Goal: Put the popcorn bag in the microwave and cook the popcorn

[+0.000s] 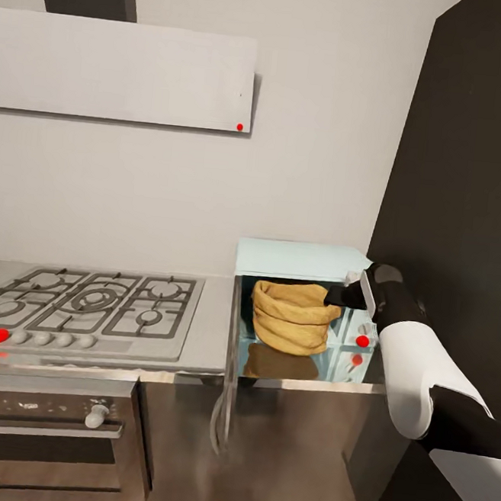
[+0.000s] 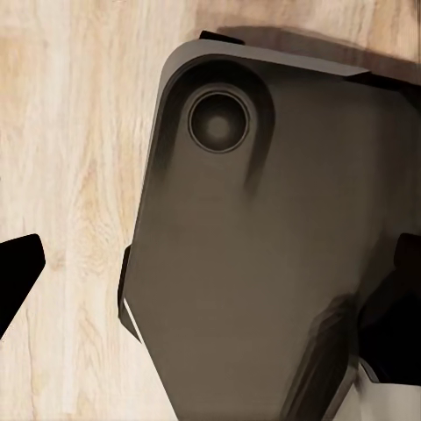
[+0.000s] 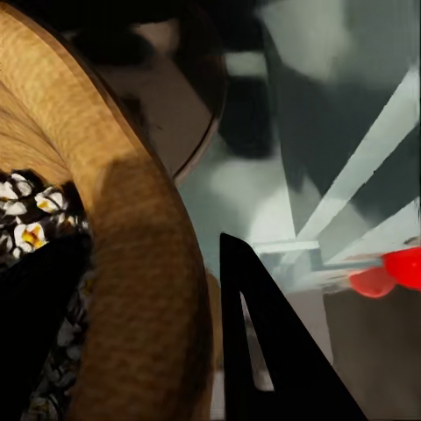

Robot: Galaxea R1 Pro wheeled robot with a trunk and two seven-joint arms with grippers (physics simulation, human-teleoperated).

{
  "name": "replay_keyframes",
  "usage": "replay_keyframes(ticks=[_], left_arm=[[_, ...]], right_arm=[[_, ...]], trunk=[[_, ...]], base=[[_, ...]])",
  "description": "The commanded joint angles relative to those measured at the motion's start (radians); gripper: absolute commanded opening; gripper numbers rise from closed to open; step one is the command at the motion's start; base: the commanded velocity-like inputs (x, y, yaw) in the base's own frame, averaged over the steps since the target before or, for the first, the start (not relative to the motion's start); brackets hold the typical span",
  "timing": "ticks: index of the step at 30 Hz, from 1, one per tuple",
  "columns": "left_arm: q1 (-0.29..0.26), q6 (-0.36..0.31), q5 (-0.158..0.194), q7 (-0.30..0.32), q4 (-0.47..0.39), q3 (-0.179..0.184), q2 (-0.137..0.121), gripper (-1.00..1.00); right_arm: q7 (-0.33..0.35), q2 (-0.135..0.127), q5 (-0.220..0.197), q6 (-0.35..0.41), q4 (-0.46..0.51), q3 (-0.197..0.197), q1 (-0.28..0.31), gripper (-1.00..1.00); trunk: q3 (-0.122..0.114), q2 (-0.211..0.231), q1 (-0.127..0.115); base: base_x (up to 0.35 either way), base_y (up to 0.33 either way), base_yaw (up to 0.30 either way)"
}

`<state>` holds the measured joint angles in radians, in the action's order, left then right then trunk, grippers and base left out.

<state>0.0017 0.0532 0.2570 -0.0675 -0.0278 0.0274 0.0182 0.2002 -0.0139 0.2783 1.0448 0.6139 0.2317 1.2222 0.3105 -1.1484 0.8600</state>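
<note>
Bag (image 1: pixel 294 316) sits inside the open microwave (image 1: pixel 303 262), popped kernels visible inside it. Right gripper (image 1: pixel 336 295) straddles the bag's right rim, fingers either side; can't tell if clamped or slack. Door (image 1: pixel 229 371) swung open toward the near left. Hob (image 1: pixel 84 303) left, dark wall (image 1: pixel 463 187) close right, crowding the arm.

Upright mustard-tan popcorn bag (image 1: pixel 294 316), popped kernels within, inside open mint-blue microwave (image 1: pixel 303 261), rim against right gripper (image 1: pixel 336 295).
</note>
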Motion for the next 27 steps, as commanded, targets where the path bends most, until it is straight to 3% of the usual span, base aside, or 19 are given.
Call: replay_keyframes(ticks=[1, 20, 27], left_arm=[[0.0, 0.002, 0.007, -0.003, -0.001, 0.003, 0.0, 1.0], [0.0, 0.002, 0.006, -0.003, -0.001, 0.004, 0.0, 1.0], [0.0, 0.002, 0.005, -0.003, -0.001, 0.005, 0.0, 1.0]], right_arm=[[0.007, 0.0, 0.033, 0.002, -0.056, 0.003, 0.0, -1.0], [0.005, -0.001, 0.033, 0.002, -0.052, 0.009, 0.0, -1.0], [0.005, -0.003, 0.033, 0.002, -0.052, 0.009, 0.0, -1.0]], trunk=[[0.001, -0.001, 0.0], [0.001, -0.001, 0.0], [0.001, -0.001, 0.0]], base=[[0.0, 0.0, -0.231], [0.001, 0.0, -0.015], [0.166, 0.0, 0.0]])
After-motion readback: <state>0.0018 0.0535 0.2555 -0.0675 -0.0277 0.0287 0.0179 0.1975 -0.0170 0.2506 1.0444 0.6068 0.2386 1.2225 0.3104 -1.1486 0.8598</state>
